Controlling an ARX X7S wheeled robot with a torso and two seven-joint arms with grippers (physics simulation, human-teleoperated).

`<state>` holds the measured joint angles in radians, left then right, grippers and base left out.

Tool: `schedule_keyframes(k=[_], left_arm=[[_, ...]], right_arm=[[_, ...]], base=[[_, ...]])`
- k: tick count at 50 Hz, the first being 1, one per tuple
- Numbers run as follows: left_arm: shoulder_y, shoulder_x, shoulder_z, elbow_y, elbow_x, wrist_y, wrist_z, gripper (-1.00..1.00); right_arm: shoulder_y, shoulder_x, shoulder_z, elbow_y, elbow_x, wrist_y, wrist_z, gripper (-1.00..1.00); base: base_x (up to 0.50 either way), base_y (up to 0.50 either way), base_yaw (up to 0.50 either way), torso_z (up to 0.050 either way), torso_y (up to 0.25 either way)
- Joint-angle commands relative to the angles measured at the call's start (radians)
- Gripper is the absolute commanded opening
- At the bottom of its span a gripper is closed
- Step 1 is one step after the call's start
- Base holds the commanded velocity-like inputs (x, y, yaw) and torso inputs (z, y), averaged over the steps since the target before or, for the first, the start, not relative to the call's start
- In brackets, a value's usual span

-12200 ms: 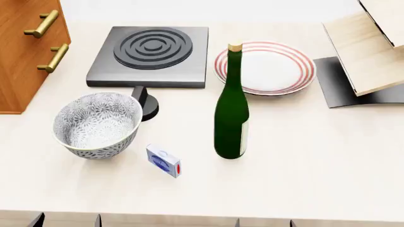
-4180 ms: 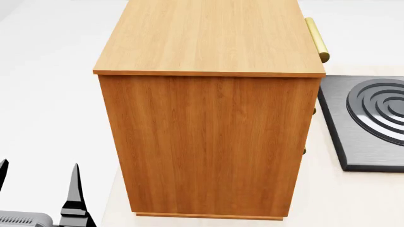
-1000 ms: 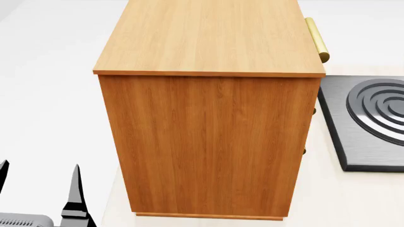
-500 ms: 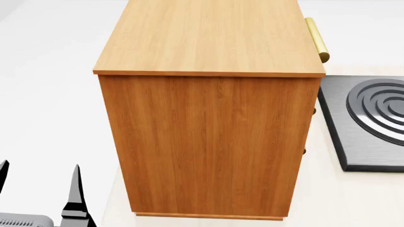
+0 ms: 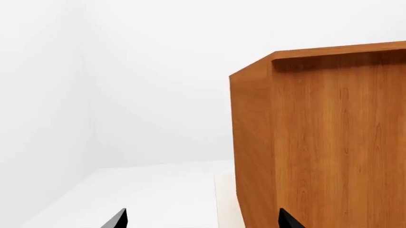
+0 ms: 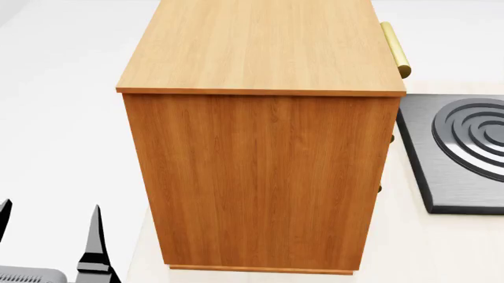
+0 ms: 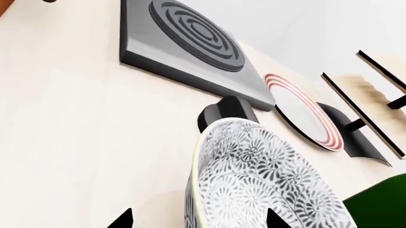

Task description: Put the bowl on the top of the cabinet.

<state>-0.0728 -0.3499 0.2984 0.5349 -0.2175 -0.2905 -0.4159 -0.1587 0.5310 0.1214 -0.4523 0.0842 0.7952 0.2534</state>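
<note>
Our head camera is filled by the cabinet (image 6: 264,147), seen from above and from its plain side, its lighter top bare. The bowl is out of that view altogether. It shows only in the right wrist view, where the bowl (image 7: 260,180) sits on the counter (image 7: 76,142) right in front of our right gripper (image 7: 198,219), close enough that its patterned wall and rim fill the space between the two black fingertips. The tips stand well apart, one outside the bowl's rim and one over its inside, and we cannot tell from this angle whether either touches it. Beyond the bowl lie the hob (image 7: 187,40) with its knob (image 7: 227,111), then the plate (image 7: 304,111).

Our left gripper (image 6: 49,236) hangs low beside the cabinet, off the counter's edge, fingers spread and holding nothing; its wrist view shows only the cabinet's (image 5: 323,137) side and white wall.

So the right arm is plainly the nearer one: the bowl lies straight ahead of it, while the left has the cabinet between it and the bowl. Being round, the bowl has no long axis to line up with; we judge the grip should take the rim. The carry then runs toward the cabinet and up onto its top.
</note>
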Motion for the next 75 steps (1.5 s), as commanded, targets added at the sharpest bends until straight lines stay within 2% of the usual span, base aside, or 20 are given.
schedule_keyframes(k=[1,64,67,69,70,73,75], left_arm=[[0.0,-0.003,0.004,0.005,-0.002,-0.001,-0.003,1.0],[0.0,-0.016,0.013,0.009,-0.012,0.005,-0.021,1.0],[0.022,-0.015,0.022,-0.018,0.005,0.057,-0.016,1.0],[0.011,-0.02,0.016,0.015,-0.008,0.017,-0.022,1.0],[0.02,-0.016,0.019,-0.018,0.001,0.055,-0.017,1.0],[0.008,-0.019,0.016,0.007,-0.009,0.018,-0.022,1.0],[0.015,-0.017,0.02,-0.016,-0.002,0.047,-0.019,1.0]], right_arm=[[0.002,0.0,-0.003,0.012,0.0,-0.006,0.001,1.0],[0.025,-0.003,-0.028,0.053,-0.01,-0.03,0.014,1.0],[0.032,-0.003,-0.028,0.061,-0.007,-0.03,0.011,1.0],[0.032,-0.003,-0.026,0.057,-0.005,-0.026,0.011,1.0],[0.031,-0.003,-0.025,0.057,-0.005,-0.026,0.012,1.0],[0.035,-0.005,-0.027,0.073,-0.005,-0.035,0.013,1.0],[0.036,-0.006,-0.03,0.08,-0.008,-0.04,0.015,1.0]], base=[[0.0,0.0,0.0,0.0,0.0],[0.0,0.0,0.0,0.0,0.0],[0.0,0.0,0.0,0.0,0.0],[0.0,0.0,0.0,0.0,0.0],[0.0,0.0,0.0,0.0,0.0],[0.0,0.0,0.0,0.0,0.0],[0.0,0.0,0.0,0.0,0.0]])
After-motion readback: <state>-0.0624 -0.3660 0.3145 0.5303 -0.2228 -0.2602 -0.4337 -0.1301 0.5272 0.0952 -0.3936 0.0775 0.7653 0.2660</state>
